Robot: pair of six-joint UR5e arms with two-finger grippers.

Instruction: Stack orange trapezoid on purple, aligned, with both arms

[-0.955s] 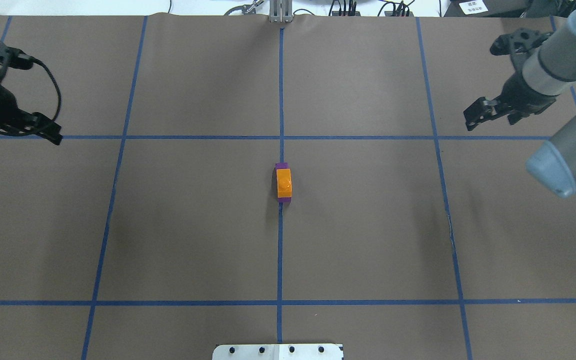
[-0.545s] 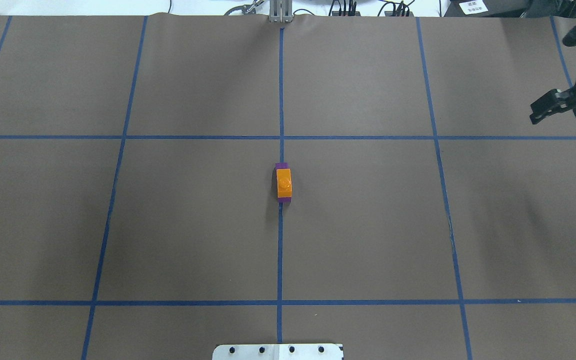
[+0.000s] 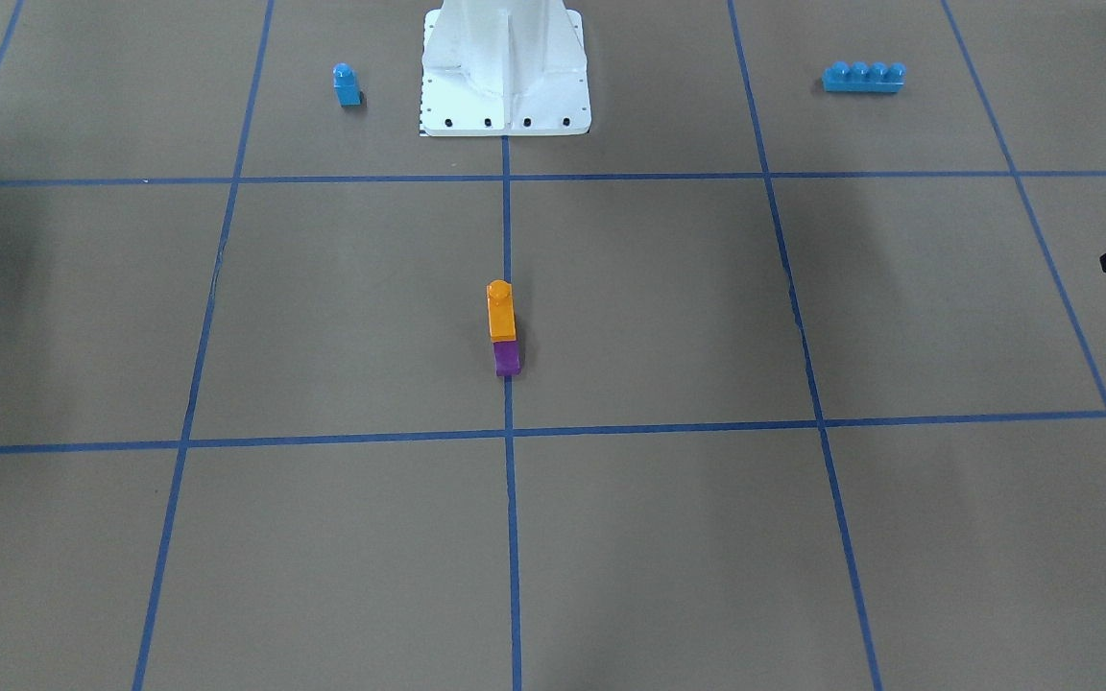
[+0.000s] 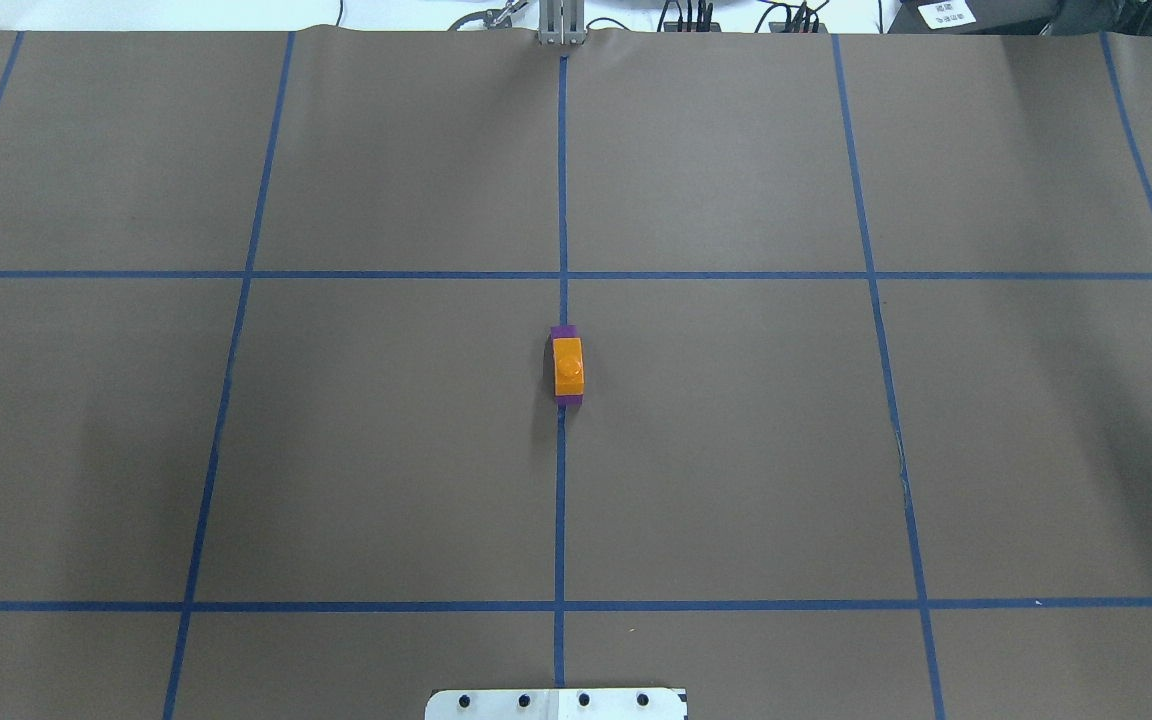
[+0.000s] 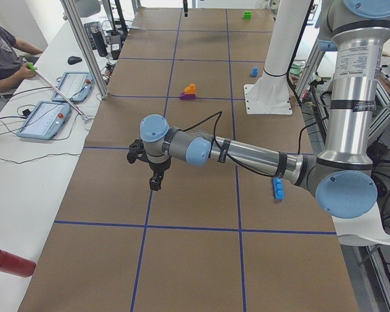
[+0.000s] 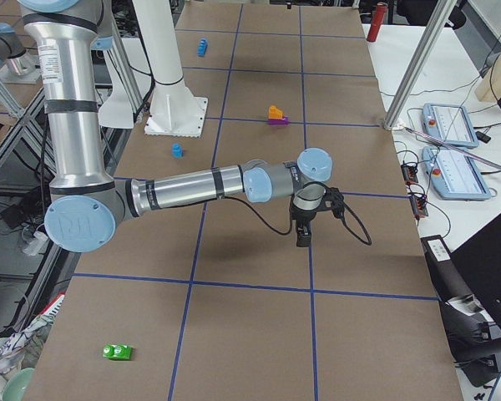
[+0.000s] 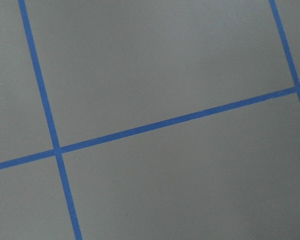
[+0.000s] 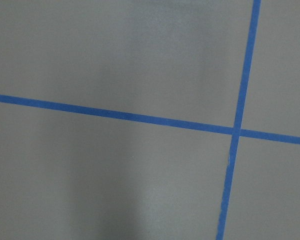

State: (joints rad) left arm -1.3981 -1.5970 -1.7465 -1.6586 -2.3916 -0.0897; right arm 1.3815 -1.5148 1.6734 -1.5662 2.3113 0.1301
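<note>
At the counter's (image 4: 736,450) left end, the left end effector (image 5: 155,182) is held well apart from the bricks, and its grip cannot be told. At centre, the orange trapezoid (image 4: 567,364) is seated on the purple (image 3: 507,358), seemingly aligned. At the right, the right end effector (image 6: 303,236), its grip equally unreadable, should likewise be kept wide of the stack.

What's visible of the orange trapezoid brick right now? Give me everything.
The orange trapezoid is a small, glossy plastic-looking brick with one round stud on top. It sits upright on the purple brick, stud up. From overhead, thin purple slivers show past its far and near ends. The side views hint at one sloped side. The stack stands at mid-table on the blue centre tape line, its long axis along that line. Only the purple brick touches it.
</note>
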